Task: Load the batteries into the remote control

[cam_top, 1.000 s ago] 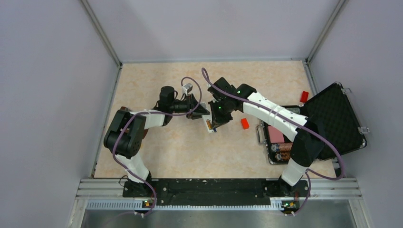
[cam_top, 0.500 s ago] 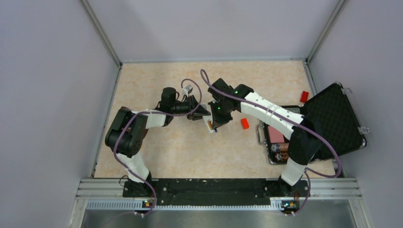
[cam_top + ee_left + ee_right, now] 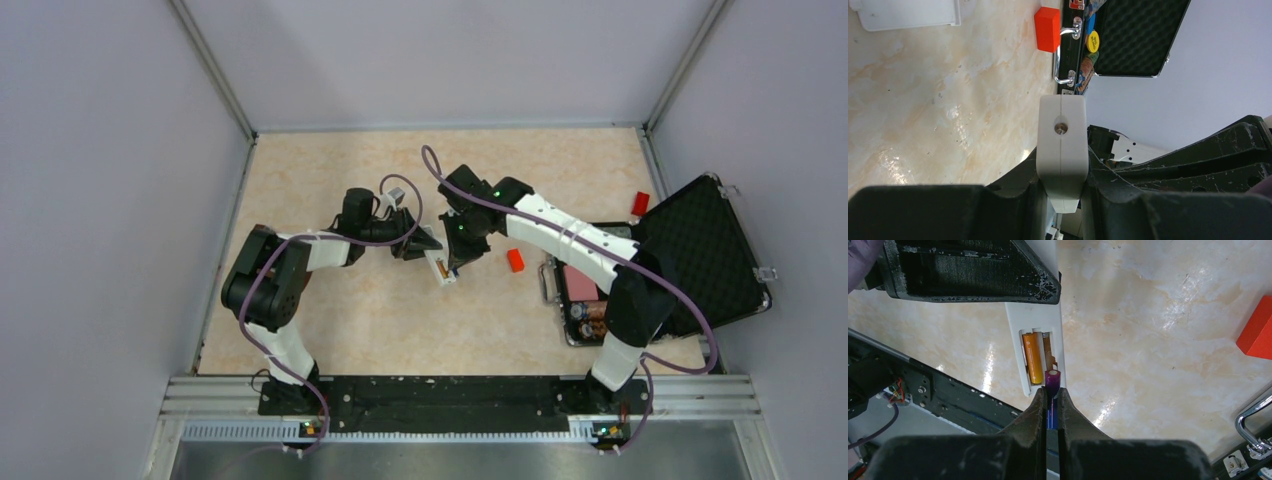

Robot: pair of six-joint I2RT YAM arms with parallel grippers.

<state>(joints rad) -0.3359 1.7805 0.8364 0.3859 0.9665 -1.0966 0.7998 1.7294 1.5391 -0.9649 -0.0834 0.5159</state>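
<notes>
1. The left gripper point(image 3: 427, 243) and right gripper point(image 3: 453, 262) meet tip to tip above the beige table point(image 3: 330, 320).
2. The white remote control point(image 3: 437, 267) sits between them, tilted, the left gripper at its far end and the right gripper at its battery bay.
3. A red block point(image 3: 515, 260) lies near the right gripper, on its outer side.
4. Farther that way stands an open black case point(image 3: 705, 250), with another red block point(image 3: 640, 203) beside its lid.

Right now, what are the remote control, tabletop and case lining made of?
The remote control looks like moulded plastic, matte white, with a formed battery bay. The tabletop: glossy marble-pattern laminate or stone, showing glare. The case lining: black foam, egg-crate dimples.
</notes>
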